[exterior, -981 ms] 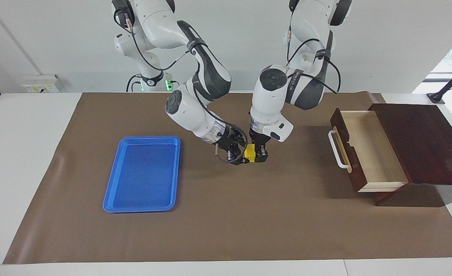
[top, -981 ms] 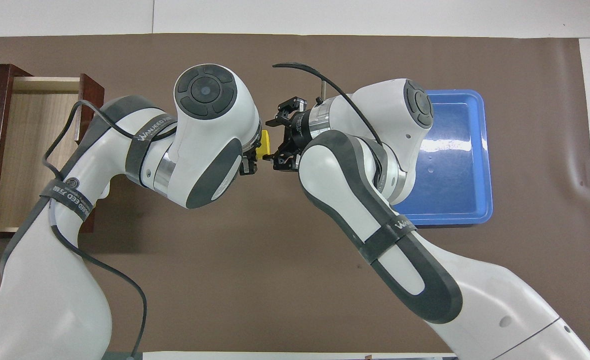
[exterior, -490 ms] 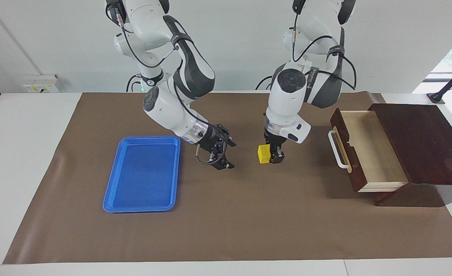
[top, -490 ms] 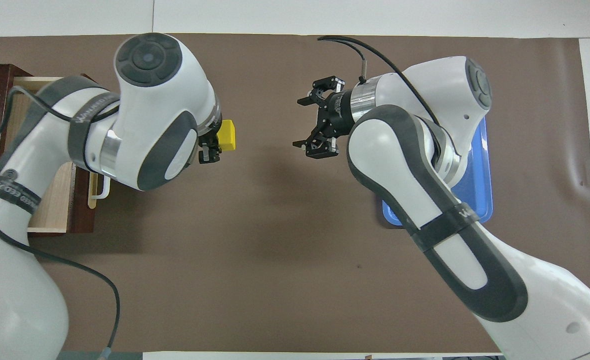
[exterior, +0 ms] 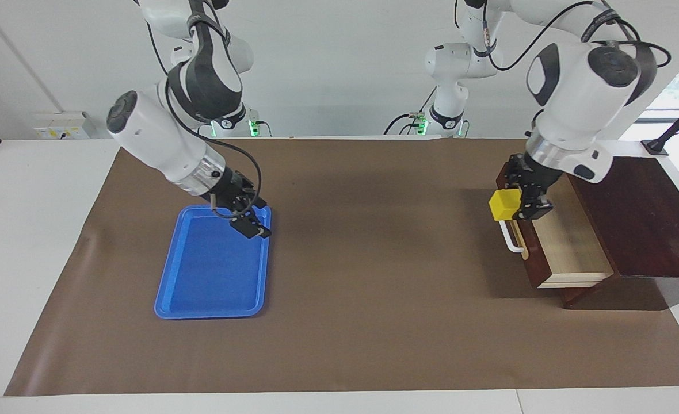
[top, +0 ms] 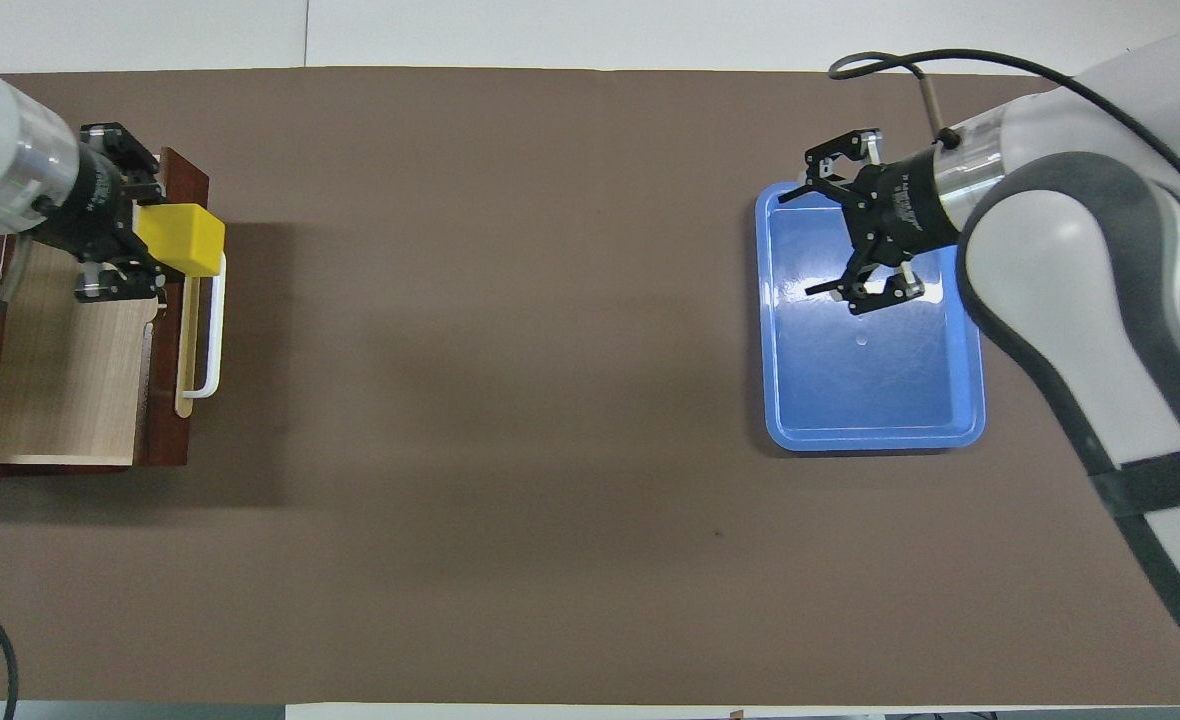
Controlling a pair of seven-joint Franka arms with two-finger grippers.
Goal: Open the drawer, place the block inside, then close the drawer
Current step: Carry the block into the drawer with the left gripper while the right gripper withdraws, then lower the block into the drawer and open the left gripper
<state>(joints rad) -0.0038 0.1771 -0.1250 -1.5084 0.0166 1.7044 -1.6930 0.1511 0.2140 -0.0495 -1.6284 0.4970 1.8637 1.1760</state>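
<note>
The drawer (exterior: 569, 241) stands pulled open at the left arm's end of the table, its pale interior bare and its white bar handle (exterior: 511, 241) facing the table's middle. My left gripper (exterior: 515, 207) is shut on the yellow block (exterior: 503, 205) and holds it in the air over the drawer front and handle. In the overhead view the block (top: 182, 240) covers the top of the handle (top: 212, 350), with the left gripper (top: 165, 240) over the drawer (top: 70, 370). My right gripper (exterior: 251, 221) is open and empty over the blue tray (exterior: 213, 276).
The dark wooden box (exterior: 633, 213) houses the drawer at the table's end. The flat blue tray (top: 875, 400) lies under the right gripper (top: 818, 238) toward the right arm's end. A brown mat (exterior: 374, 287) covers the table between them.
The block passed from the right gripper to the left at mid-table. The left gripper carried it over the drawer front. The right gripper opened and drew back over the tray.
</note>
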